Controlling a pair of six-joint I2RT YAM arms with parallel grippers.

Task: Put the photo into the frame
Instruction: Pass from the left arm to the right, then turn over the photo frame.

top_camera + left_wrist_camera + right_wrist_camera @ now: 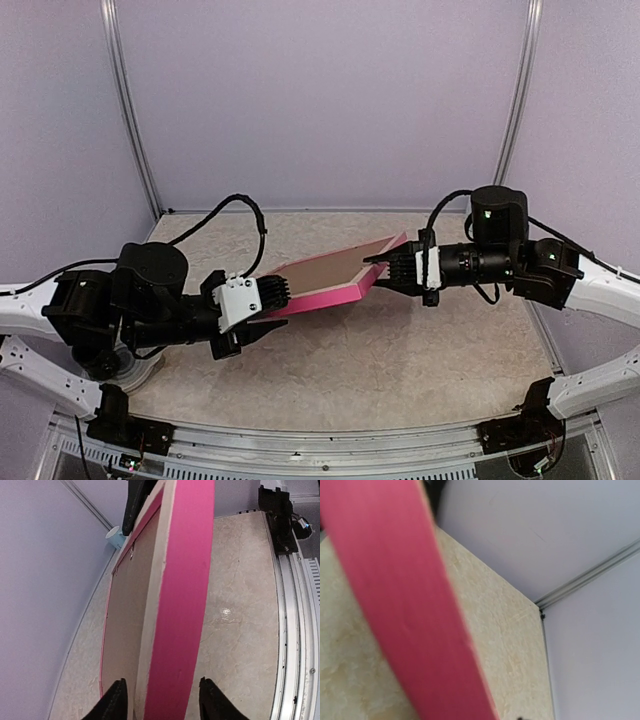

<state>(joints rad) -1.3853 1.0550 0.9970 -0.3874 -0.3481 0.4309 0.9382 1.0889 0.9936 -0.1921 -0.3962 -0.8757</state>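
Pink frame (320, 300) tilted, long axis L-R, back up.

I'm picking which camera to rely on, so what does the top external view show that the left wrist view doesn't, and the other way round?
Top external only: much of both arms, with the left gripper at one end of the frame and the right gripper at the opposite corner. Left wrist only: the frame's pale wood back rim up close, that gripper's fingertips on either side of the pink-red edge, and a small light blue object by the wall. Both: the frame, its brown backing board and the table.
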